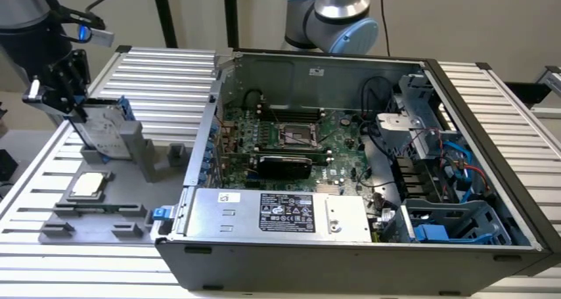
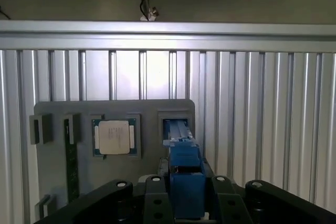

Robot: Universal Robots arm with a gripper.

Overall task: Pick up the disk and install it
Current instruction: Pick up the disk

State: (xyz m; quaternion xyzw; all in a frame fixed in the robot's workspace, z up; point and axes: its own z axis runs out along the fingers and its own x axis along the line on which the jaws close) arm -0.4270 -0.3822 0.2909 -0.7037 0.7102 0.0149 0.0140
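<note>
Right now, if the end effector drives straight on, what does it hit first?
The disk: its blue carrier edge is directly ahead of the end effector, standing upright in the grey tray's slot. Depth is unclear; they may already touch.

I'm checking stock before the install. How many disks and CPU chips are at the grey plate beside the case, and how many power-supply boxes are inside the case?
disk: 1
CPU chip: 1
power-supply box: 1
Total: 3
</note>
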